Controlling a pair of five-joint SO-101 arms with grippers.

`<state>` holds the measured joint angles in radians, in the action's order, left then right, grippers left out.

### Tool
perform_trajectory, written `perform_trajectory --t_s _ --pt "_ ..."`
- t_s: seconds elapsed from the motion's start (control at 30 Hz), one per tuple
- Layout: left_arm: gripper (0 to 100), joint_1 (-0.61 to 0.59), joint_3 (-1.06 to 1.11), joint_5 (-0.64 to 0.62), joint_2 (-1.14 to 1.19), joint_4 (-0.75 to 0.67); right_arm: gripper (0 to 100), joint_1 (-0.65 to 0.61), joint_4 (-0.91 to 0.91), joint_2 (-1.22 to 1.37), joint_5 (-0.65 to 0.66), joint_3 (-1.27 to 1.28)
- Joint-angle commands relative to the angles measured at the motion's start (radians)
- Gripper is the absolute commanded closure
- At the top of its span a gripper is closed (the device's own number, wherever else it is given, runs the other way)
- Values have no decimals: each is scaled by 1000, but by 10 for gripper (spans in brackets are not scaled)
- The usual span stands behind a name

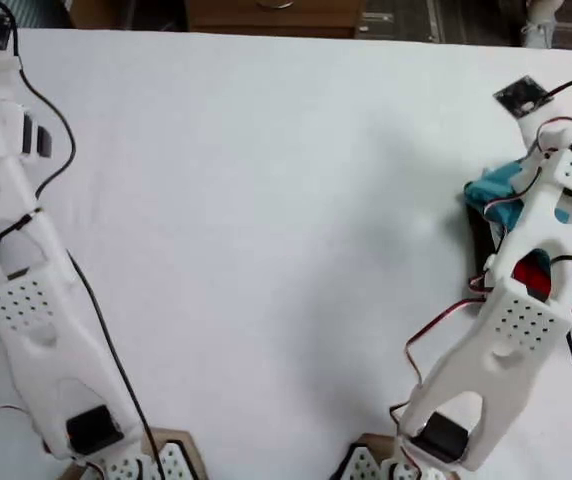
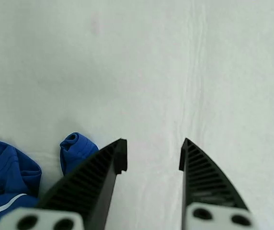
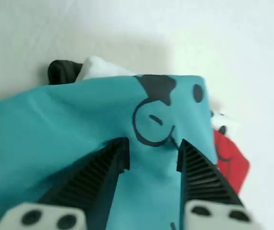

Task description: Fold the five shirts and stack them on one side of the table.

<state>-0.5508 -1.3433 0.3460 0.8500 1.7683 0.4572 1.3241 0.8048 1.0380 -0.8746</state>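
Right claw (image 3: 152, 143) is hovering spread over the teal shirt (image 3: 55, 129), seemingly to pick it (left claw (image 2: 154, 143) spread too).

No legible text, number or brand is noted in any view. On the teal shirt (image 3: 79, 124) a black line drawing (image 3: 149, 127) is printed; no letters can be made out.
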Motion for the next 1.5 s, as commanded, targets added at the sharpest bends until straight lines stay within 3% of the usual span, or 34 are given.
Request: perform_trajectory --t_s 0.0,0.17,0.47,0.77,0.83,0.93,0.97,1.2,1.33,1.47 --pt "797 25 -31 9 -9 6 823 1 -7 -39 -8 -144" --pt "797 28 -31 9 -9 8 761 4 -96 45 -35 -181" --pt "797 23 -31 9 -11 11 762 36 -268 209 -38 -181" --pt "797 28 -31 9 -11 11 762 82 -263 271 11 -181" --pt "797 28 -31 9 -11 11 796 87 -248 268 31 -181" --pt "797 29 -31 9 -9 11 974 88 -252 268 51 -183" --pt "797 29 -31 8 -9 11 990 88 -254 268 49 -183" --pt "797 29 -31 8 -11 11 978 104 -245 266 40 -221" --pt "797 29 -31 8 -11 11 978 159 -237 266 -54 -342" --pt "797 31 -31 6 -11 9 978 214 -139 268 -55 -437"
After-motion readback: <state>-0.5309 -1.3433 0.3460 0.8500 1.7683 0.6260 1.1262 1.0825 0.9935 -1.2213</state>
